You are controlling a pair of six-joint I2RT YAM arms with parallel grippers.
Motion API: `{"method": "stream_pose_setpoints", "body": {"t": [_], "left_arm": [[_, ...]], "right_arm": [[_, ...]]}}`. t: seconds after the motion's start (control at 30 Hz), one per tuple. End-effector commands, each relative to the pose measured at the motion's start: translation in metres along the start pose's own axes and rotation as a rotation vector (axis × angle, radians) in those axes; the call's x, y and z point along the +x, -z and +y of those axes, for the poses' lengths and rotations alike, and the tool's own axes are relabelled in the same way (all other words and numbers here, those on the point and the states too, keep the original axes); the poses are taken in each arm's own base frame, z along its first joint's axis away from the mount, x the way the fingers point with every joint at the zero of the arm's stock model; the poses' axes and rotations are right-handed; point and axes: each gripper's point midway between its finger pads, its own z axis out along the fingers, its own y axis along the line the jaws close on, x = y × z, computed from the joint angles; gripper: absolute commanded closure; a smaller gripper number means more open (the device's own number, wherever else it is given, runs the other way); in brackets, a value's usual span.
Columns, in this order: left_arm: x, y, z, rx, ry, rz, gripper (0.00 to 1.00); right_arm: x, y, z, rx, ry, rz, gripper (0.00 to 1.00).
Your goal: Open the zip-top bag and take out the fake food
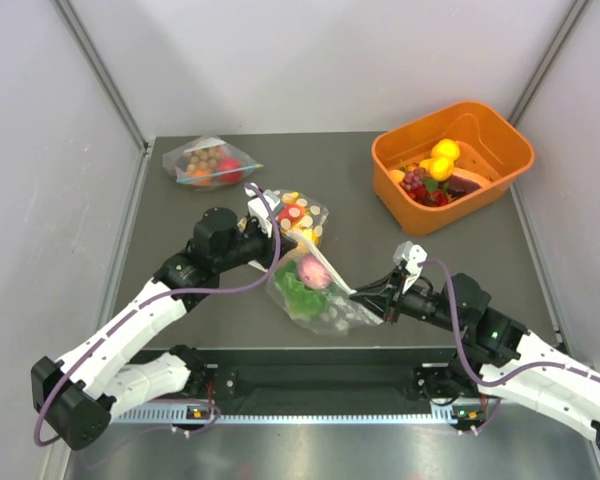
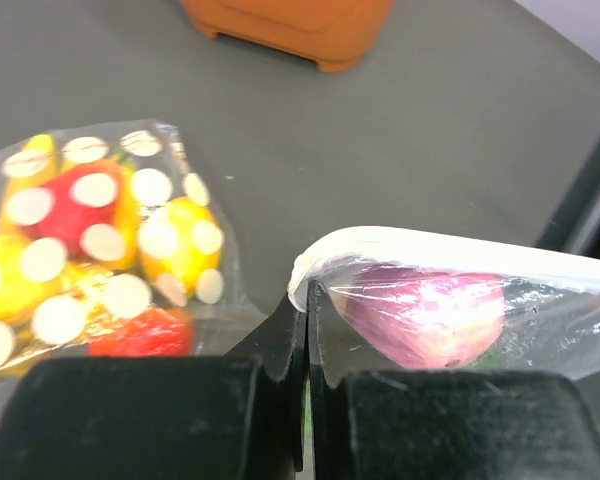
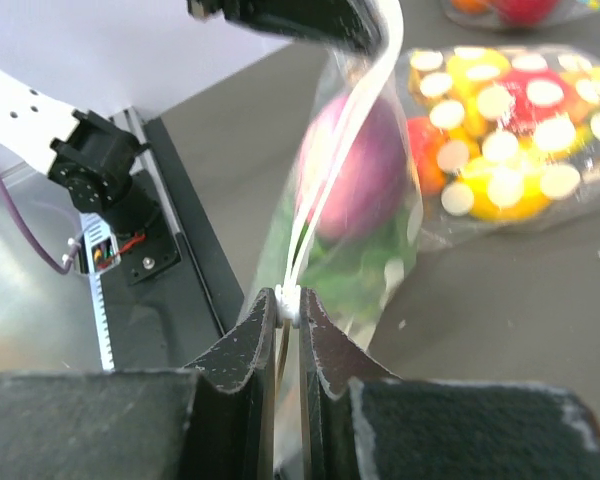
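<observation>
The zip-top bag (image 1: 318, 292) hangs just above the desk, in the middle near the front edge, strung between the two arms. The left claw (image 2: 307, 300) is clamped on one end of its white zip strip and the right claw (image 3: 290, 305) is pinched tight on the other end.

My worry is that each claw seems to grip both lips of the seal together. If so, pulling apart would only stretch the strip. The film is thin, glossy and crinkled, the strip narrow and smooth, so an end could slide out and drop the lot onto the other dotted bag (image 1: 300, 214) lying behind it.

Inside, the purple onion (image 2: 425, 315) looks round, slick and hard. Below it the lettuce (image 3: 352, 282) is a ruffled green plastic, bulging the bag's belly out
</observation>
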Motion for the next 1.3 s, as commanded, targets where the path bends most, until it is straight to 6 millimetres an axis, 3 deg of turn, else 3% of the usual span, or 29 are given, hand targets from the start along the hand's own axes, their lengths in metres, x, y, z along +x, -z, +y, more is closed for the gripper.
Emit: {"method": "stream_pose_setpoints", "body": {"t": [0.0, 0.3, 0.5, 0.6, 0.67, 0.77, 0.8, 0.9, 1.07, 1.17, 1.27], "left_arm": [[-0.023, 0.009, 0.045, -0.234, -0.016, -0.099, 1.0], [-0.019, 0.019, 0.08, -0.42, 0.019, -0.094, 1.0], [-0.017, 0.019, 0.085, -0.439, 0.028, -0.089, 1.0], [-0.022, 0.014, 0.064, -0.308, -0.007, -0.11, 1.0], [-0.029, 0.012, 0.036, -0.151, -0.051, -0.151, 1.0], [-0.033, 0.016, 0.01, -0.012, -0.096, -0.188, 1.0], [-0.033, 0.017, 0.004, 0.019, -0.103, -0.192, 1.0], [-0.03, 0.017, -0.014, 0.122, -0.121, -0.184, 1.0], [-0.026, 0.015, -0.027, 0.21, -0.124, -0.163, 1.0], [-0.025, 0.015, -0.028, 0.216, -0.125, -0.162, 1.0], [-0.024, 0.015, -0.03, 0.23, -0.125, -0.159, 1.0]], "right_arm": [[0.006, 0.009, 0.002, 0.012, -0.032, 0.018, 1.0], [0.015, 0.024, -0.012, 0.11, -0.07, 0.056, 1.0], [0.019, 0.033, -0.016, 0.143, -0.08, 0.07, 1.0], [0.016, 0.037, -0.015, 0.144, -0.08, 0.064, 0.99], [0.014, 0.038, -0.015, 0.145, -0.076, 0.057, 0.96], [0.006, 0.039, -0.016, 0.154, -0.068, 0.038, 0.75], [0.001, 0.039, -0.015, 0.155, -0.059, 0.029, 0.62], [-0.012, 0.038, -0.014, 0.154, -0.032, 0.017, 0.48], [-0.041, 0.035, -0.02, 0.198, 0.027, -0.019, 0.44], [-0.062, 0.033, -0.022, 0.222, 0.053, -0.05, 0.48], [-0.069, 0.024, -0.025, 0.24, 0.07, -0.04, 0.53]]}}
